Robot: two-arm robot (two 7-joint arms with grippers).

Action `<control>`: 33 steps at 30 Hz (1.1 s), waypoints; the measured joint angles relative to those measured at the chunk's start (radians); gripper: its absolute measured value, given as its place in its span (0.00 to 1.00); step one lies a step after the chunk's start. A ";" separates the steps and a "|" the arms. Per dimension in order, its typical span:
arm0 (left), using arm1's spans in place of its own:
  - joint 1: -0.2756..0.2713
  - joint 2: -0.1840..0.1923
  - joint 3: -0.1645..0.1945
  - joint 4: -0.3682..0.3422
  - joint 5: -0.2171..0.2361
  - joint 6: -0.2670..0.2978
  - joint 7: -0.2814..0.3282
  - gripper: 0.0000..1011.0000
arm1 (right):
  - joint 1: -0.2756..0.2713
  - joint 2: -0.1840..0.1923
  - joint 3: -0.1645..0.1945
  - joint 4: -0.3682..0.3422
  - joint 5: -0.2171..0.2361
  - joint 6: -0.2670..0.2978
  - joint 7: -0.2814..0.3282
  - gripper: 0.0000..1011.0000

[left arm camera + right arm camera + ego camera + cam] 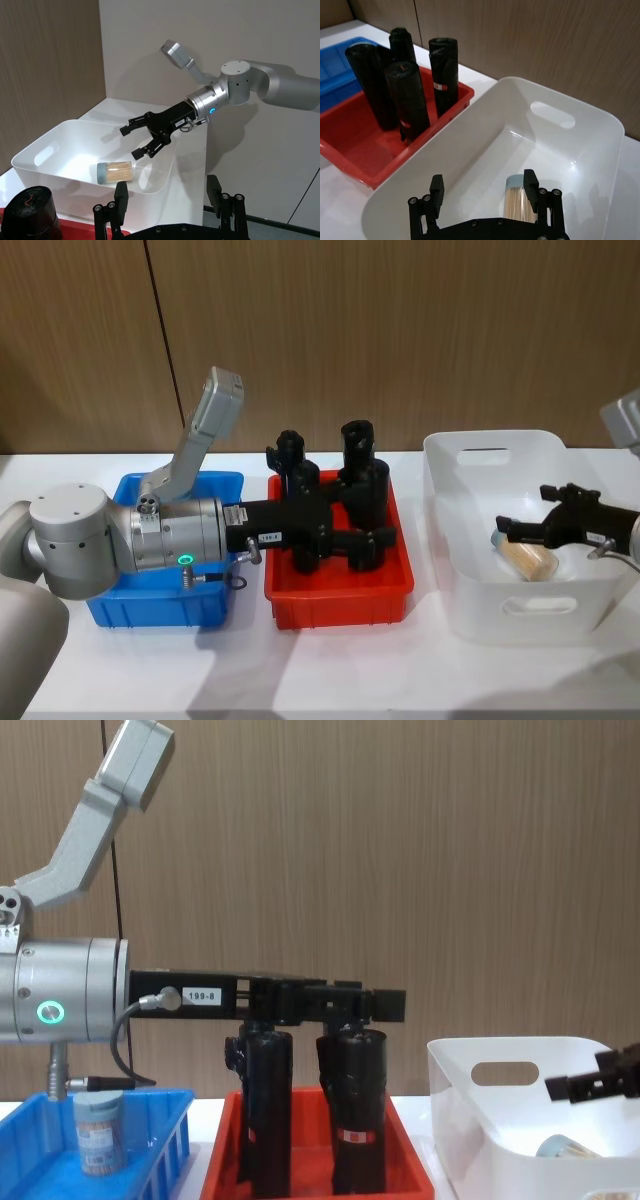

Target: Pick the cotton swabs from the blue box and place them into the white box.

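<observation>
One cotton swab tub (115, 172) lies in white box (45, 150), under my right claw (129, 143), jaws apart. Second tub (98, 1132) to go, in blue box (170, 1145), behind left claw (166, 186), also spread.

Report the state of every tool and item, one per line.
left tool: open, empty, over the red tray
right tool: open, empty, over the white box
first swab tub: on its side in white box
second swab tub: upright in blue box
black cylinders: upright
</observation>
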 joint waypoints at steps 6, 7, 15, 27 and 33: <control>0.000 0.000 0.000 0.000 0.000 0.000 0.000 0.99 | -0.019 0.006 0.005 -0.038 0.032 -0.040 -0.034 0.99; 0.000 0.000 0.000 0.000 0.000 0.000 0.000 0.99 | -0.027 0.008 0.007 -0.052 0.045 -0.054 -0.049 0.99; 0.000 0.000 0.000 0.000 0.000 0.000 0.000 0.99 | -0.071 0.023 0.018 -0.123 0.105 -0.116 -0.122 0.99; 0.000 0.000 0.000 0.000 0.000 0.000 0.000 0.99 | -0.109 0.036 0.023 -0.182 0.147 -0.161 -0.166 0.99; 0.001 0.000 0.000 -0.001 0.001 0.000 0.005 0.99 | -0.114 0.035 0.024 -0.187 0.149 -0.164 -0.172 0.99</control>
